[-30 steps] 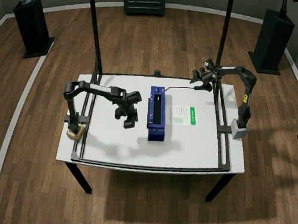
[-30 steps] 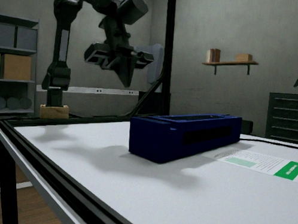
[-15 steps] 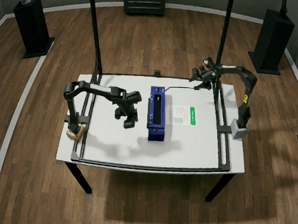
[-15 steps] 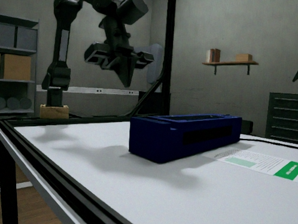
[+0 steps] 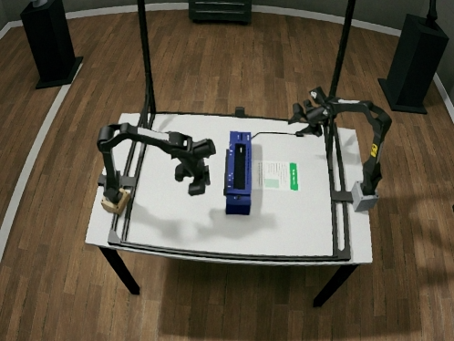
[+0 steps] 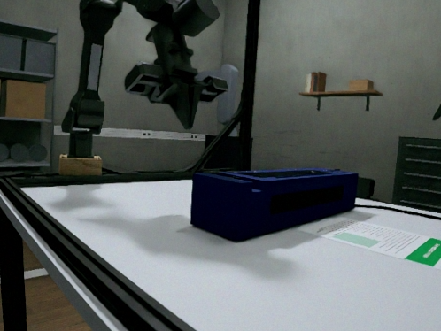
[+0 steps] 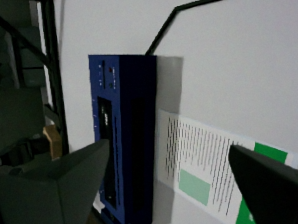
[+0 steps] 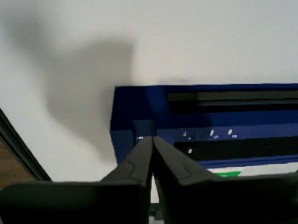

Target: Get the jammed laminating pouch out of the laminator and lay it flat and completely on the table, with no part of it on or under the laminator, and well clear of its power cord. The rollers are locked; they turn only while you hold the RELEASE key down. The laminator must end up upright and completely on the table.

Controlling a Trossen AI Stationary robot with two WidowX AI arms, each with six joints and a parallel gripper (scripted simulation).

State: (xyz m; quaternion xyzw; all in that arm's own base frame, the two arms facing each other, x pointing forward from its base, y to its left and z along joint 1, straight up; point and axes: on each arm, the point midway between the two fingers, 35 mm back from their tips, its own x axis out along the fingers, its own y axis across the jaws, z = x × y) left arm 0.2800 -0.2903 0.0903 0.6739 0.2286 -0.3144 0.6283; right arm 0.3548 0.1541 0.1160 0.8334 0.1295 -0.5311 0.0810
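The left fingers (image 5: 293, 114) are wide open and empty. Past their tips lies the flat pouch (image 5: 284, 175) (image 6: 391, 239) (image 7: 200, 172) (image 8: 227, 174), beside the laminator (image 5: 238, 207) (image 6: 221, 205) (image 7: 137, 80) (image 8: 135, 102). It looks light, bendy and slippery; pinch its green end. The right fingers (image 5: 197, 188) (image 6: 188, 127) are shut on nothing, above the heavier-looking laminator.

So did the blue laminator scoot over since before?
No. The blue laminator sits in the same spot, no nearer to the black frame's front rail.
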